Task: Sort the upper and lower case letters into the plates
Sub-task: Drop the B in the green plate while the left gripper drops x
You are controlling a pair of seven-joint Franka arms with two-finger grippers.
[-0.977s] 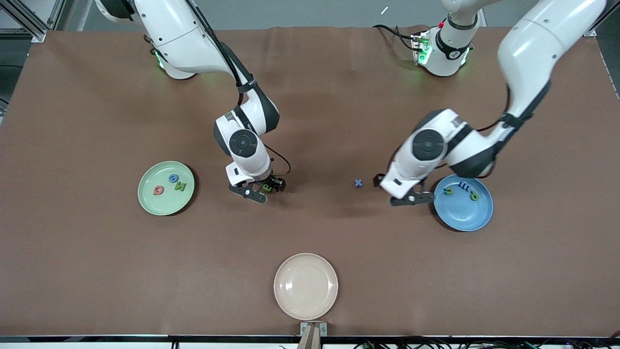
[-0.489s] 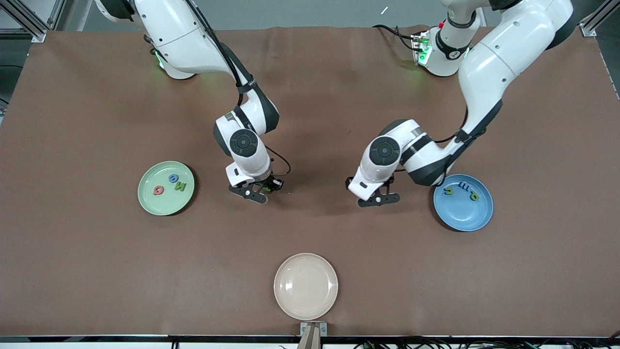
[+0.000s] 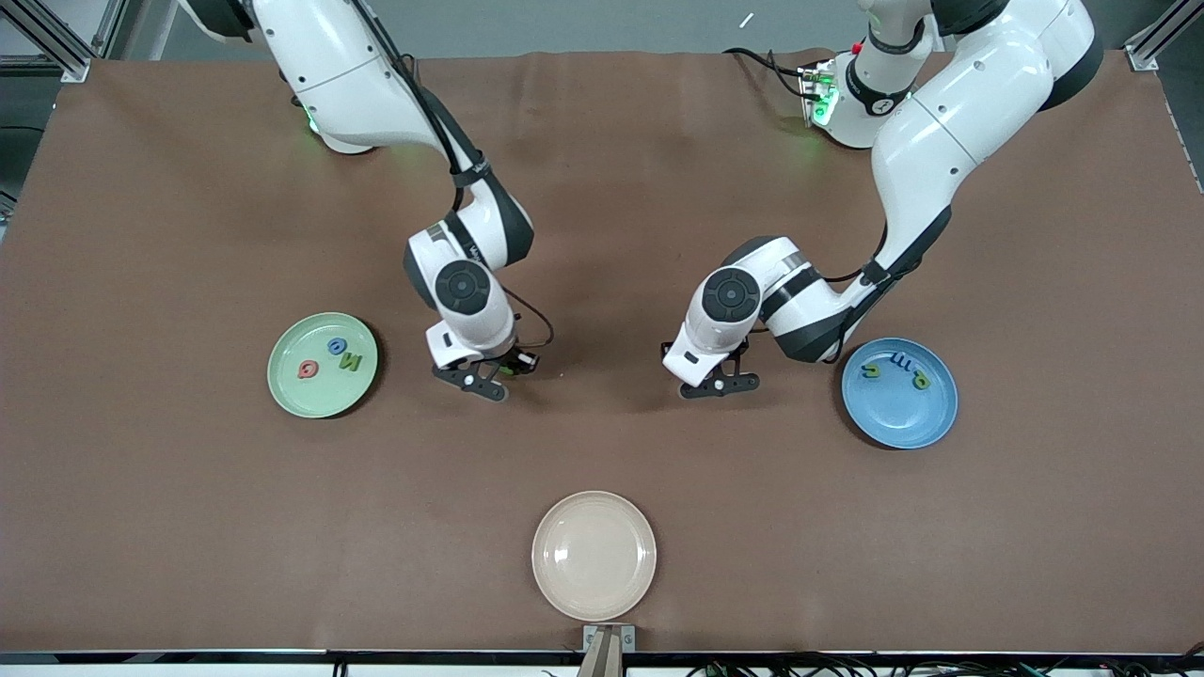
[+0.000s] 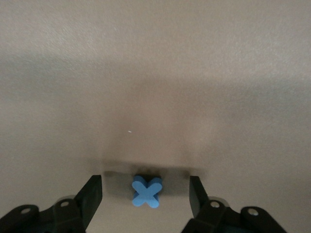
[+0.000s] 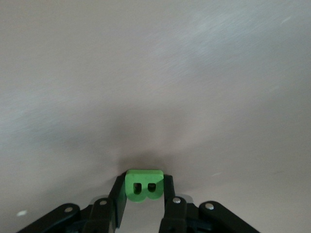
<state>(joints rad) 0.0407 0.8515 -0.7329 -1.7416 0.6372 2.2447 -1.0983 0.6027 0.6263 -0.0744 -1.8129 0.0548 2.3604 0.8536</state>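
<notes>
The right pincer [image 3: 499, 369] is seen low over the brown desk [image 3: 188, 527], between the pale green plate [image 3: 323, 365] and the middle of the desk. In the right wrist view the right pincer [image 5: 144, 194] is clenched on a green letter B [image 5: 144, 185] — the letter is gripped flat between the two black fingers [image 5: 116, 196], with its two holes plainly visible. Whether the letter is lifted off the desk cannot be told.

The left pincer [image 3: 717, 369] is placed low over the desk toward the left arm's end, beside the medium blue plate [image 3: 899, 393]. In the left wrist view the left pincer [image 4: 145, 194] is shown straddling a blue letter x [image 4: 146, 191], which lies flat on the desk between the fingers [image 4: 91, 196]. A gap is seen on each side of the letter, so the fingers are still parted and nothing is grasped.

Three letters are held in the pale green plate: a blue O [image 3: 336, 346], a green N [image 3: 350, 362] and a pinkish red G [image 3: 307, 369]. Three more are gathered in the medium blue plate, along its edge farther from the front camera — a green one [image 3: 872, 370], a blue one [image 3: 900, 361] and another green one [image 3: 922, 380]; their shapes cannot be read with certainty.

A cream-beige plate [image 3: 594, 555] is set nearer to the front camera than both pincers, about midway along the desk.
</notes>
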